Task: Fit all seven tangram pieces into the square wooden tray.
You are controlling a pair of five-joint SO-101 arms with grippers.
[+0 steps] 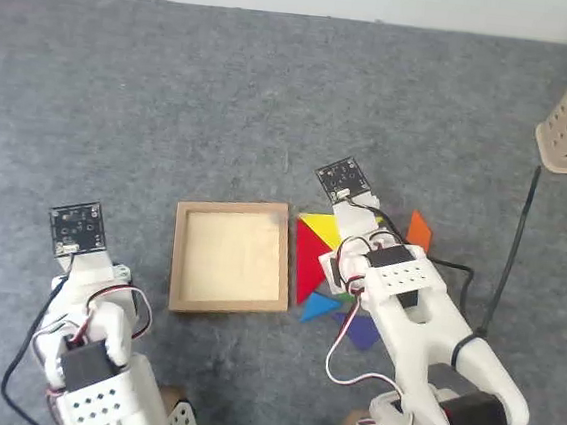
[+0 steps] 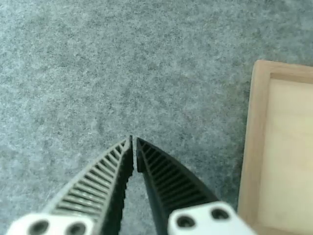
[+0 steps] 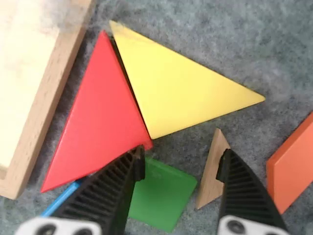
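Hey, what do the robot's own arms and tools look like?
The left arm and right arm are white plastic with black motor blocks, dotted panels and looping red, white and black wires. Each carries a small dark square circuit board near the wrist. The left tool and right tool have black, ribbed, tapering fingers on white bases.

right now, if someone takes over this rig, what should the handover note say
Left pincer: shut, empty, over the carpet beside the tray.
Right pincer: open, empty, over the green square and tan triangle.
Also on the carpet by the tray: red triangle, yellow triangle, orange piece, blue piece, purple piece.
Done: nothing; the tray holds no piece.
Left: place all seven.
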